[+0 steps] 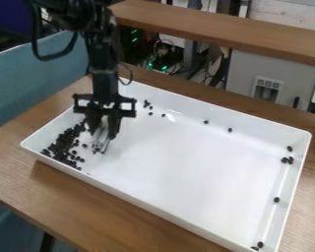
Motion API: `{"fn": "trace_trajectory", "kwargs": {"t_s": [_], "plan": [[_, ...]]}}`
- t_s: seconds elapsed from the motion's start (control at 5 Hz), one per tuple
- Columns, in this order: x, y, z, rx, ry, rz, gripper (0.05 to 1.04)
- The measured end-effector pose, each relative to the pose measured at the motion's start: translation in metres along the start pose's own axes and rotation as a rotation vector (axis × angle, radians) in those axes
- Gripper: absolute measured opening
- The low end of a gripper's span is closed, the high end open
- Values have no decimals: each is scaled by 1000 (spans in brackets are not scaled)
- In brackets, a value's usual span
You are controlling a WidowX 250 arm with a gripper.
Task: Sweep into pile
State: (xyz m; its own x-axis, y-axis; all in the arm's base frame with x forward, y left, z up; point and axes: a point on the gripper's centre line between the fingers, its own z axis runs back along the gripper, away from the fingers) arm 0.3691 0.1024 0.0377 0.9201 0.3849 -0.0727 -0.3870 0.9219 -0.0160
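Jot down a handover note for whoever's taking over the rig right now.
Gripper: low over the left part of the white tray, beside the main pile.
Pieces: most of the dark pieces lie bunched at the tray's left end.
Done: a loose, uneven pile there.
Left: scattered strays along the far wall, down the right side and at the near right corner.

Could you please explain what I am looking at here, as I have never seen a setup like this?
This is one picture, taken by a fixed camera looking down at a slant. The black machine is a robot arm, with its tool low over a white tray on a wooden table. Small dark bits, perhaps beans, cluster at the tray's left end; others lie scattered along its far and right sides. I cannot tell whether anything is held.
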Motion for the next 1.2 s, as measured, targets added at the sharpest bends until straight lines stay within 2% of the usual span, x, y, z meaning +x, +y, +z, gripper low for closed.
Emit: {"fn": "trace_trajectory", "kwargs": {"t_s": [0.4,0.6,0.8,1.0,1.2], "plan": [[-7,-69,12,-43,-40,-186,381],[-16,-98,10,-41,-40,-256,381],[-17,-109,-14,-2,24,-272,381],[-13,-113,-23,14,38,-280,444],[-11,-115,-26,8,25,-281,760]]}}
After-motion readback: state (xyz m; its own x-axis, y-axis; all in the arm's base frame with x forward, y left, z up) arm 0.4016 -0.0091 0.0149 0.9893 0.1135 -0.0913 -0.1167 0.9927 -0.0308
